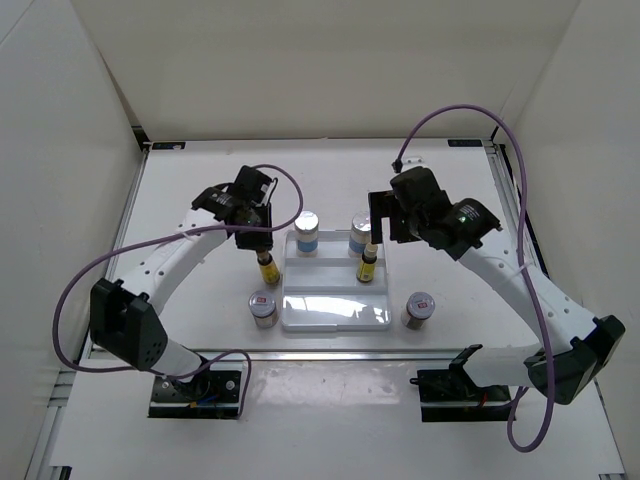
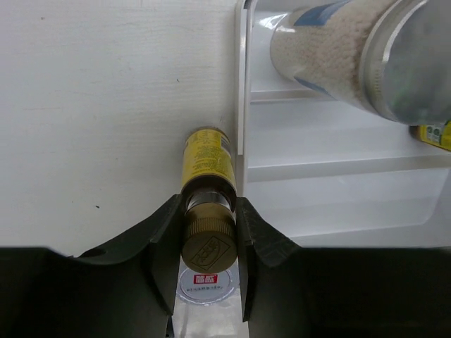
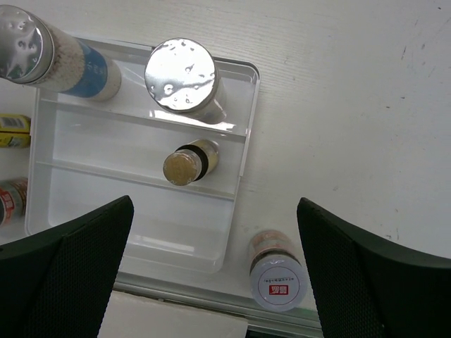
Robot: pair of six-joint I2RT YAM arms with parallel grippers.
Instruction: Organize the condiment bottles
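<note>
My left gripper (image 1: pixel 262 246) is shut on the gold cap of a tiny amber bottle (image 1: pixel 268 270), which is upright just outside the left wall of the white tiered tray (image 1: pixel 335 315). In the left wrist view the fingers (image 2: pixel 163 243) clamp the cap (image 2: pixel 208 239). My right gripper (image 1: pixel 381 226) is open and empty above the tray's right end. The second amber bottle (image 1: pixel 368 266) stands on the tray's middle tier, also in the right wrist view (image 3: pixel 189 163). Two white blue-banded bottles (image 1: pixel 307 231) (image 1: pixel 360 235) stand on the back tier.
Two short silver-lidded jars stand on the table off the tray's front corners, one left (image 1: pixel 263 307) and one right (image 1: pixel 418 310). The right jar shows between my right fingers (image 3: pixel 278 278). The tray's front tier holds nothing. White walls enclose the table.
</note>
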